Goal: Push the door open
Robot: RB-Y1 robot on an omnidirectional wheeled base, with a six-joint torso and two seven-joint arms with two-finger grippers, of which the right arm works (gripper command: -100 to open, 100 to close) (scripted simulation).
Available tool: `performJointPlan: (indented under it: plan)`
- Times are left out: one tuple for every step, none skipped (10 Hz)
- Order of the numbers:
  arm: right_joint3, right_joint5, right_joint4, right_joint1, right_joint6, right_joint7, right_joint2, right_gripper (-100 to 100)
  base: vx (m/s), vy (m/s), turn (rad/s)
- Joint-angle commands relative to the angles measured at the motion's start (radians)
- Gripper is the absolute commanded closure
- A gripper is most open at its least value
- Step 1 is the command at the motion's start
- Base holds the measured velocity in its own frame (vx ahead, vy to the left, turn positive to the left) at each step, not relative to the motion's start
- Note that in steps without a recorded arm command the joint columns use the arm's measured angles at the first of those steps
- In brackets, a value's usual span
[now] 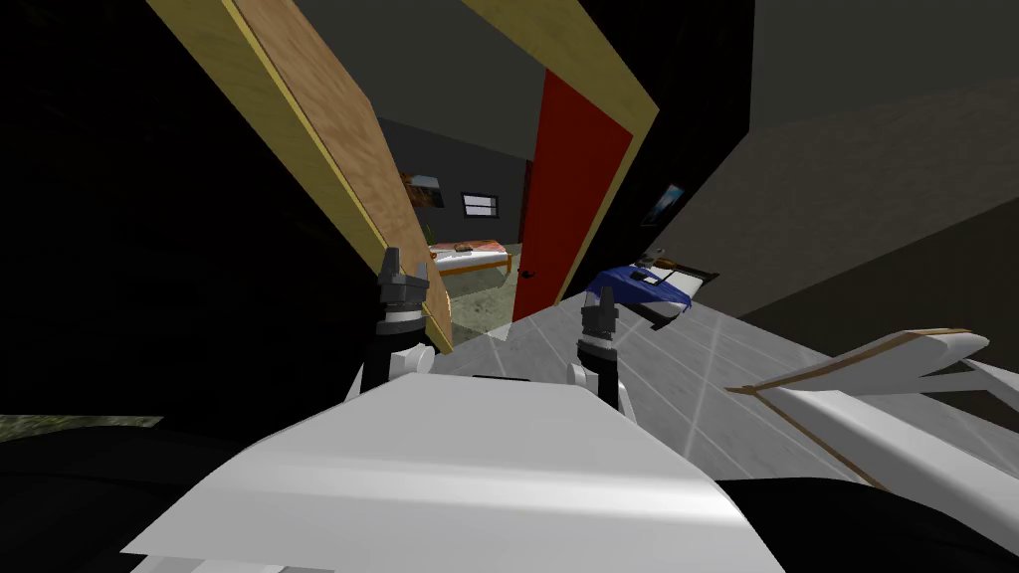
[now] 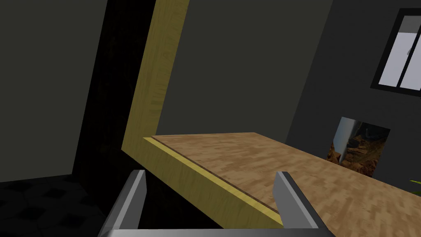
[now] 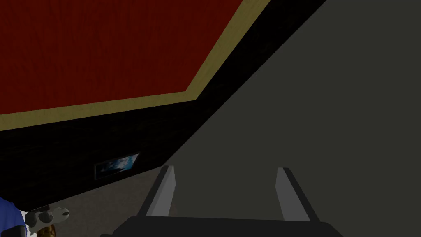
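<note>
Your left hand (image 1: 391,261) sits just beside the yellow door frame (image 1: 299,149), at its left upright. The two fingers are spread with nothing between them. In its wrist view the left hand (image 2: 209,177) looks along the frame's yellow edge (image 2: 152,82) and the wood-grained panel (image 2: 287,164) set inside it, which I take for the frame's inner face.

Past that panel the opening is clear, and you can see through to a room with a low bed (image 1: 473,257).

The red door (image 1: 577,189) is at the right side of the frame, still flush with it. It is a plain flat panel with a small handle (image 1: 527,272) near its free edge.

Your right hand (image 1: 600,298) hovers over the grey floor (image 1: 697,378), short of the door. Its fingers are spread and empty too. In its own view the right hand (image 3: 224,170) has the red face (image 3: 102,49) ahead, and there is no contact.

I judge the push still to be done. If you want the door open, drive forward and lay the right hand flat on the red face near its free edge.
</note>
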Motion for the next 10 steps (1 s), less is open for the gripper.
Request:
performJointPlan:
  plan:
    - [0.005, -0.001, 0.032, -0.013, -0.006, 0.000, -0.008, -100, 0.008, -0.125, 0.058]
    - [0.008, -0.002, 0.048, -0.019, -0.009, 0.000, -0.011, -100, 0.088, -0.038, 0.034]
    - [0.010, -0.002, 0.064, -0.026, -0.011, 0.000, -0.015, -100, 0.098, -0.016, 0.016]
    - [0.013, -0.003, 0.080, -0.032, -0.014, 0.000, -0.018, -100, 0.093, -0.007, 0.022]
    - [0.017, -0.003, 0.103, -0.041, -0.018, 0.000, -0.022, -100, 0.102, -0.019, 0.037]
    - [0.020, -0.004, 0.127, -0.051, -0.023, 0.000, -0.026, -100, 0.096, -0.033, 0.044]
    - [0.024, -0.005, 0.150, -0.060, -0.027, 0.001, -0.031, -100, 0.079, -0.049, 0.037]
    - [0.029, -0.006, 0.177, -0.071, -0.032, 0.001, -0.035, -100, 0.081, -0.066, 0.048]
    - [0.033, -0.007, 0.206, -0.083, -0.037, 0.001, -0.039, -100, 0.090, -0.078, 0.049]
    - [0.038, -0.008, 0.232, -0.095, -0.042, 0.001, -0.043, -100, 0.074, -0.076, 0.044]
